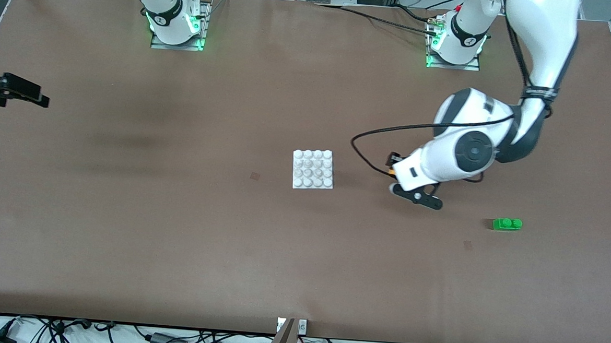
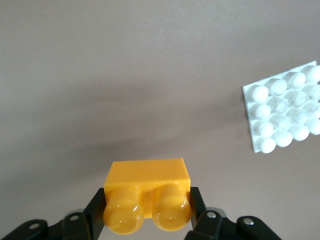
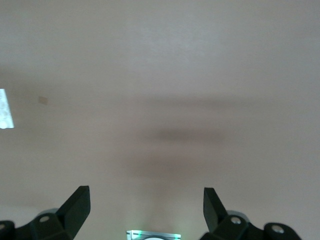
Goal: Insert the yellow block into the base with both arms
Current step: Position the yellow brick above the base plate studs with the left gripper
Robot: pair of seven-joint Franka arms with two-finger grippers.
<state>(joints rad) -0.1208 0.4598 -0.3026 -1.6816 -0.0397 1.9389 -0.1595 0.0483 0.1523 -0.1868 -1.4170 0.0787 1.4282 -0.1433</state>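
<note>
The yellow block [image 2: 147, 187] is clamped between the fingers of my left gripper [image 2: 147, 212], with its two studs facing the wrist camera. In the front view my left gripper [image 1: 411, 193] hangs over bare table beside the white studded base [image 1: 313, 169], toward the left arm's end, and the hand mostly hides the block. The base also shows in the left wrist view [image 2: 285, 112], apart from the block, with nothing on it. My right gripper [image 1: 41, 97] waits open and empty at the right arm's end of the table [image 3: 146, 200].
A green two-stud brick [image 1: 506, 224] lies on the brown table, nearer the front camera than the left gripper and toward the left arm's end. A sliver of the base [image 3: 4, 109] shows at the edge of the right wrist view.
</note>
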